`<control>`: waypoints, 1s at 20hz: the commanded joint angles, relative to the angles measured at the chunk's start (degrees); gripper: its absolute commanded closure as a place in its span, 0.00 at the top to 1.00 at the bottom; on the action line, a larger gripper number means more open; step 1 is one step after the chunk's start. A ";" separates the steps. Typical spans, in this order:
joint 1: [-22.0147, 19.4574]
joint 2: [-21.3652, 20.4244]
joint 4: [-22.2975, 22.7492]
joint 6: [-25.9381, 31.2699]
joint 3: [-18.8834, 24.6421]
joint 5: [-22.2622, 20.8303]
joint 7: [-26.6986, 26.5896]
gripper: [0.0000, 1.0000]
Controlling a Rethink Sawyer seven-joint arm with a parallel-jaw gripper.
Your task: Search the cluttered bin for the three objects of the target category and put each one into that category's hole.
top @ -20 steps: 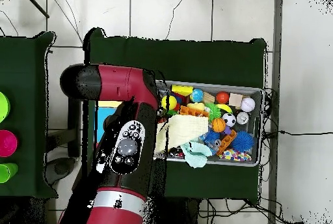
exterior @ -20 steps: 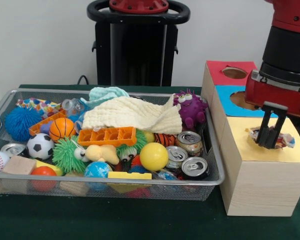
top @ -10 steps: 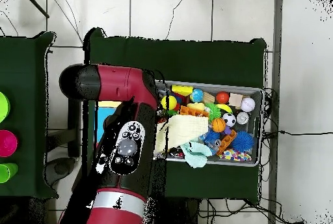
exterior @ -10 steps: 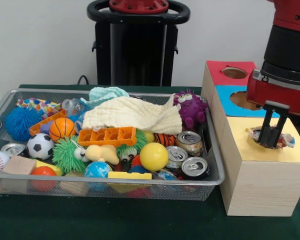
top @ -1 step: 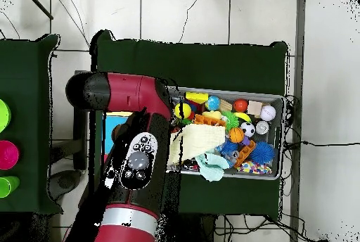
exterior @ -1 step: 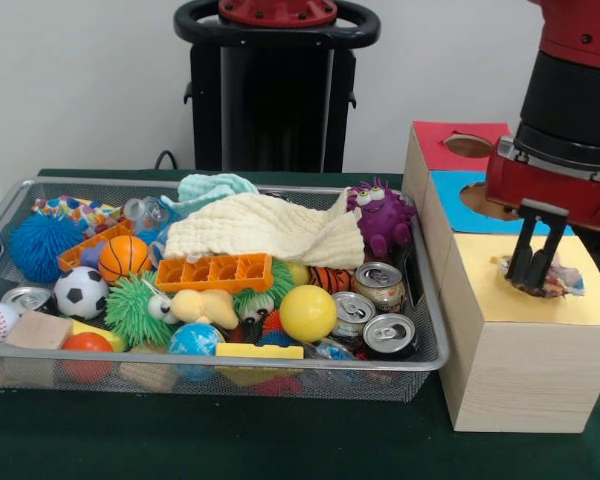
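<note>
A crumpled, shiny wrapper-like object lies at the hole in the yellow-topped box, to the right of the bin. My gripper reaches down onto it. Its dark fingers are shut at the crumpled piece, and the piece rests on the box top. The wire mesh bin holds several balls, four drink cans, a cream cloth and a purple plush monster. In the overhead view my arm hides the gripper and part of the boxes.
Behind the yellow box stand a blue-topped box and a red-topped box, each with a round hole. The bin sits right of my arm in the overhead view. Coloured cups stand on a separate table at the left.
The gripper has shifted a little to the left over the yellow box's hole. The crumpled object has stayed at the hole.
</note>
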 commanded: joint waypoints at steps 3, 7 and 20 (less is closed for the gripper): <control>-0.98 0.61 7.83 8.40 5.92 -0.75 4.76 0.00; -1.18 0.38 8.72 9.13 6.73 -0.54 4.15 0.00; -2.96 -2.38 11.45 5.05 11.11 3.61 5.44 0.00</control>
